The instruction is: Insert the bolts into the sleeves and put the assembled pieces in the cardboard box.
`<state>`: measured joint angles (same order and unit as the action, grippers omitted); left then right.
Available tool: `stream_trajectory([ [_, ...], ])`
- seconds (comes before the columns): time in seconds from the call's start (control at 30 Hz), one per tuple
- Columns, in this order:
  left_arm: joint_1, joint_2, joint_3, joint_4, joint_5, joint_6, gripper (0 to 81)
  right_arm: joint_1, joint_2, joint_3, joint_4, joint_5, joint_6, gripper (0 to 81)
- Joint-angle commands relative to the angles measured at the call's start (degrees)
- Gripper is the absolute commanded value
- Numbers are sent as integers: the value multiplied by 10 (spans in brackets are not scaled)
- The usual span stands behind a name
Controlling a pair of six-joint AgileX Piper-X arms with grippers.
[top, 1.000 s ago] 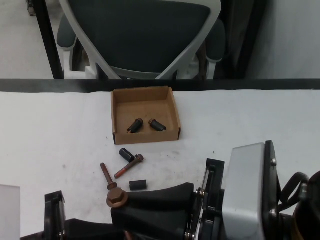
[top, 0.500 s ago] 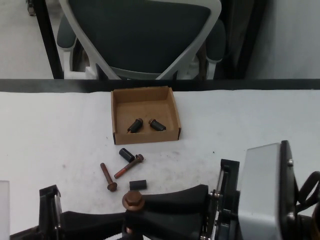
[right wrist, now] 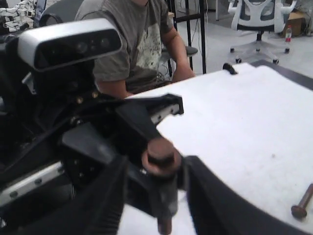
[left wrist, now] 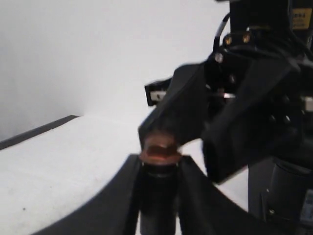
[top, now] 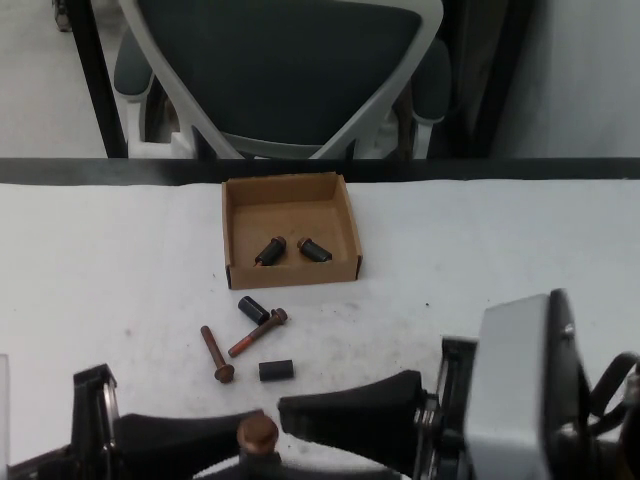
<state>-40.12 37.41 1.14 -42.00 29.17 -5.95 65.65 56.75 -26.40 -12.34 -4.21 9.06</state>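
My left gripper (left wrist: 159,169) is shut on a black sleeve (left wrist: 157,196) with a copper bolt head (left wrist: 159,152) sticking out of its top. In the high view this piece (top: 258,432) is at the bench's near edge. My right gripper (right wrist: 155,169) is open, its fingers (right wrist: 115,191) standing either side of the bolt (right wrist: 160,157) without gripping it. The cardboard box (top: 290,192) lies at mid-bench with two assembled pieces (top: 270,250) (top: 314,249) inside. In front of it lie two loose bolts (top: 258,333) (top: 215,353) and two loose sleeves (top: 252,308) (top: 276,370).
The white bench top (top: 520,240) is bare to the left and right of the box. An office chair (top: 280,70) stands behind the bench's far edge. The left arm's camera housing (right wrist: 68,44) sits close in front of my right gripper.
The right gripper let go of the bolt. The bolt now sits lower, in the sleeve held by the left gripper.
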Motion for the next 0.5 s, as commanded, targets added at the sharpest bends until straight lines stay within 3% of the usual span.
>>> stream_trajectory([
  [0.0,1,-4,-11,-24,-8,-3,8,2,-2,2,20,5,22,561],
  [0.27,1,-4,-11,-7,-77,4,8,1,-58,2,116,5,10,393],
  [0.37,1,-1,-19,46,-99,28,8,1,-85,2,154,5,8,239],
  [0.47,1,8,-55,100,-129,53,8,1,-99,2,192,5,9,1],
])
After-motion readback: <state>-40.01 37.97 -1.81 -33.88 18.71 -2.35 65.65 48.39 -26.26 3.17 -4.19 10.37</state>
